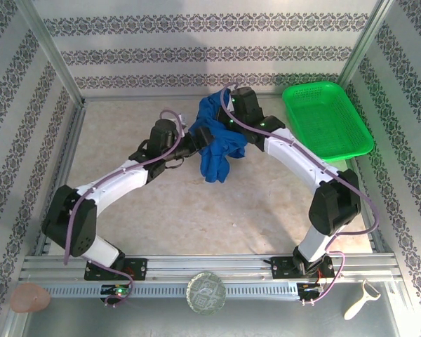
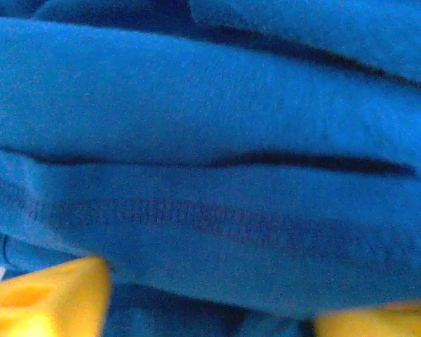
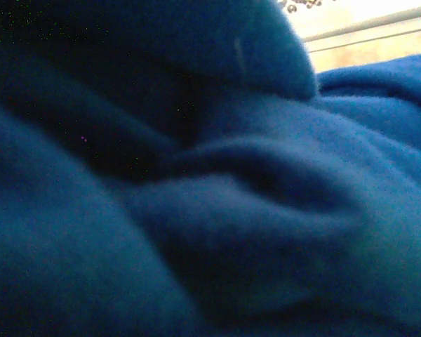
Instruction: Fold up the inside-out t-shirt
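Slippage is the risk: the inside-out t-shirt (image 1: 217,144) hangs bunched over the table (image 1: 266,203) from the right gripper (image 1: 228,119), clamped tight on it, while the left gripper (image 2: 210,309), jaws wide apart astride a hem fold (image 2: 196,217), may pinch several layers or miss.

A: Enclosure check. Walls (image 1: 196,53) on three sides, white panels, grey ornamental bands in stripes.
B: Confirmed. Aluminium posts (image 1: 52,53) at both back corners, leaning outward toward the top in the overhead view.
A: Table (image 1: 196,210) beige, mottled like stone, matte finish. Slotted metal rail (image 1: 217,265) along the near edge.
B: Noted. Bright, even lighting, soft shadows only. Same pattern on side walls as on back.
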You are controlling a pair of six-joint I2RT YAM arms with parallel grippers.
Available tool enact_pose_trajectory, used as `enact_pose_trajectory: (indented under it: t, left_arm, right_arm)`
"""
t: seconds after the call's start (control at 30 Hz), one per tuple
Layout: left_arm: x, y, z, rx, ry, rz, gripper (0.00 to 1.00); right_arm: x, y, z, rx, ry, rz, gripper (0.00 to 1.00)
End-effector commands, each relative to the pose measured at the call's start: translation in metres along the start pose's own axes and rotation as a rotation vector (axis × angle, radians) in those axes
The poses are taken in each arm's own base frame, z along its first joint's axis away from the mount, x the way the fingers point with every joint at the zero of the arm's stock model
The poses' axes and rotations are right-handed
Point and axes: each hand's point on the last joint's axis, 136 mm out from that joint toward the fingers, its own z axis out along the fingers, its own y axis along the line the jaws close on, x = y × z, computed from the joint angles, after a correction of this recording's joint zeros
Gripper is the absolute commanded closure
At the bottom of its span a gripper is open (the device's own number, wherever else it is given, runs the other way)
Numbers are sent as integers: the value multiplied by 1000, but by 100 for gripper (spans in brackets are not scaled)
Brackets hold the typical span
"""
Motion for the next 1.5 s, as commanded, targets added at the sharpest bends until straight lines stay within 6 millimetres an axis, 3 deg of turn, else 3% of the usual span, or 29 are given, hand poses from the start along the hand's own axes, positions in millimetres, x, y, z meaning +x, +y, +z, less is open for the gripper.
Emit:
enact_pose_trajectory:
  t: [0.0, 0.03, 0.17, 0.33, 0.5, 0.53, 0.6, 0.7, 0.83, 0.9, 1.03, 1.13, 1.47]
  left_arm:
    - [-16, -26, 2, 98, -97, 5, 86]
    - [-13, -21, 4, 93, -90, 0, 100]
    - [12, 17, 9, 24, -45, -29, 100]
    - [51, 89, 10, -130, 9, -53, 100]
    - [68, 133, -1, -200, 48, -78, 100]
    - [67, 136, -8, -203, 49, -81, 88]
    - [60, 132, -25, -194, 39, -71, 65]
    - [42, 104, -56, -185, 15, -6, 37]
    - [12, 51, -93, -157, -30, 108, 22]
    - [-8, 27, -98, -122, -50, 148, 17]
    - [-38, -4, -72, -73, -4, 215, 13]
    - [-48, -8, -41, -48, 54, 214, 12]
    - [-50, -29, 24, 68, 92, 169, 10]
  right_arm:
    - [-8, 13, -4, -36, -34, -2, 100]
    - [-11, 10, -4, -38, -41, 12, 100]
    - [-35, 11, -12, -111, -79, 96, 100]
    - [-68, 37, -35, -264, -103, 149, 100]
    - [-77, 43, -54, -364, -109, 206, 100]
    - [-74, 39, -54, -364, -96, 209, 100]
    - [-59, 27, -47, -337, -50, 190, 100]
    - [-32, 5, -33, -329, 38, 178, 100]
    - [1, -14, -26, -304, 122, 116, 100]
    - [17, -13, -26, -316, 171, 96, 100]
    - [41, -7, -32, -329, 233, 50, 100]
    - [50, -4, -36, -330, 247, 36, 100]
    - [71, 4, -32, -333, 293, 10, 100]
